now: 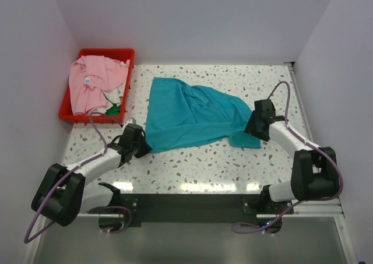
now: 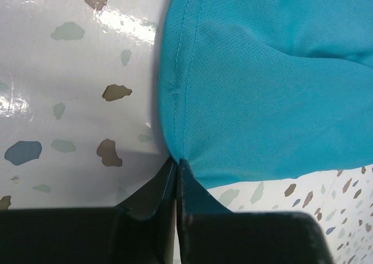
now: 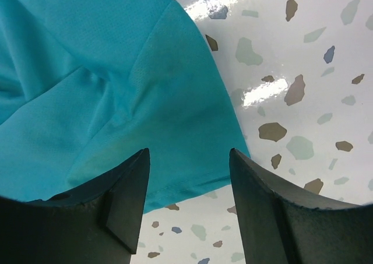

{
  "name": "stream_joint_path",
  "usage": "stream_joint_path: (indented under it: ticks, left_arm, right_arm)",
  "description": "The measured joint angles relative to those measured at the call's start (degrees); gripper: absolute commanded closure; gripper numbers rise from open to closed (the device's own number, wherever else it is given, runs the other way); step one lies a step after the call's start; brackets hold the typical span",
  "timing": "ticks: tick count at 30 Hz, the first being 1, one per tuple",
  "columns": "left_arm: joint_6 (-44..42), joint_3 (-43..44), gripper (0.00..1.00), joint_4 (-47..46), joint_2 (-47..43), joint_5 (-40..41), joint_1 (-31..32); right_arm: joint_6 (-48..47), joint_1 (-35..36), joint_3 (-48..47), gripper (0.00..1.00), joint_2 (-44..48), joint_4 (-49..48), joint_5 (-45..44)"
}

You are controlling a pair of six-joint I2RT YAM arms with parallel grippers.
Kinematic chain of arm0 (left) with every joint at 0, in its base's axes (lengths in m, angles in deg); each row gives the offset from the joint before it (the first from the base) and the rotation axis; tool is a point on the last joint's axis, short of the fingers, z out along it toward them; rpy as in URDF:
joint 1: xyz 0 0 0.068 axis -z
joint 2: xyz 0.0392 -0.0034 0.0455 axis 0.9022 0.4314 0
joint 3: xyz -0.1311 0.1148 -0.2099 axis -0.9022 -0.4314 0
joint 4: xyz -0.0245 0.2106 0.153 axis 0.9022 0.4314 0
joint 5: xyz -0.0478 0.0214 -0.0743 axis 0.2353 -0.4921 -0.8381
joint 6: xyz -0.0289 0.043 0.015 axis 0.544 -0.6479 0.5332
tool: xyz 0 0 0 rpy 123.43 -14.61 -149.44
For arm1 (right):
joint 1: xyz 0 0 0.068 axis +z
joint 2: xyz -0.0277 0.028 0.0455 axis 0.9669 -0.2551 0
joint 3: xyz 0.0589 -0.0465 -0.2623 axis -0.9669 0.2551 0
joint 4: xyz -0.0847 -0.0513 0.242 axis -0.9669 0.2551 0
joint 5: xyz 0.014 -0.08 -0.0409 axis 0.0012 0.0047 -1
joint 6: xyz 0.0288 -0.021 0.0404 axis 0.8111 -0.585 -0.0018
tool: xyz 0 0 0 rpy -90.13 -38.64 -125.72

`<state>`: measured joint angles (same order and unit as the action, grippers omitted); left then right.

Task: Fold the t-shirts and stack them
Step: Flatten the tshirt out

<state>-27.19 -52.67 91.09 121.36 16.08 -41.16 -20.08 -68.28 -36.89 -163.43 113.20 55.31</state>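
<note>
A teal t-shirt (image 1: 192, 115) lies spread and creased in the middle of the speckled table (image 1: 192, 165). My left gripper (image 1: 141, 145) is shut on its near-left corner; in the left wrist view the black jaws pinch the hem (image 2: 176, 159) of the teal t-shirt (image 2: 262, 83). My right gripper (image 1: 252, 126) is open, over the shirt's right end; in the right wrist view the fingers (image 3: 131, 182) straddle the edge of the teal t-shirt (image 3: 116, 101). A pink t-shirt (image 1: 92, 82) with a small neck label lies bunched in the red bin.
The red plastic bin (image 1: 125, 95) stands at the far left corner of the table, with a white and green cloth under the pink shirt. White walls close the table on the left, back and right.
</note>
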Motion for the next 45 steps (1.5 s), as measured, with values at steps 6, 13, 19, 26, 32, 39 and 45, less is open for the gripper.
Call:
stream_joint_path:
  ticks: [6,13,19,26,32,39,45]
  left_arm:
    - [-1.6,0.7,1.0,1.9,-0.2,0.4,-1.8]
    - [-3.7,1.6,1.0,5.9,-3.8,1.6,-5.6]
    - [-4.5,2.3,1.0,6.4,-4.3,1.5,-5.7]
    - [-4.9,2.5,1.0,7.0,-4.3,1.5,-6.0]
    - [-4.9,2.7,1.0,7.3,-4.3,1.3,-6.0]
    - [-4.9,3.3,1.0,7.3,-4.3,1.2,-6.0]
    - [-4.9,3.8,1.0,7.3,-3.6,0.9,-6.0]
  right_arm:
    - [0.0,-0.8,0.0,0.39,-1.9,-0.3,-1.7]
    - [0.3,-2.2,1.0,0.4,-1.7,-1.6,-0.7]
    - [2.4,-2.2,6.6,0.43,1.1,-2.8,2.6]
    - [5.7,-2.0,10.9,0.44,7.8,-1.9,4.2]
    - [8.1,-1.6,11.8,0.45,10.4,-1.2,4.5]
    - [10.0,-0.2,13.5,0.48,8.7,-1.5,4.6]
    - [10.8,0.7,12.9,1.0,5.9,-4.3,4.5]
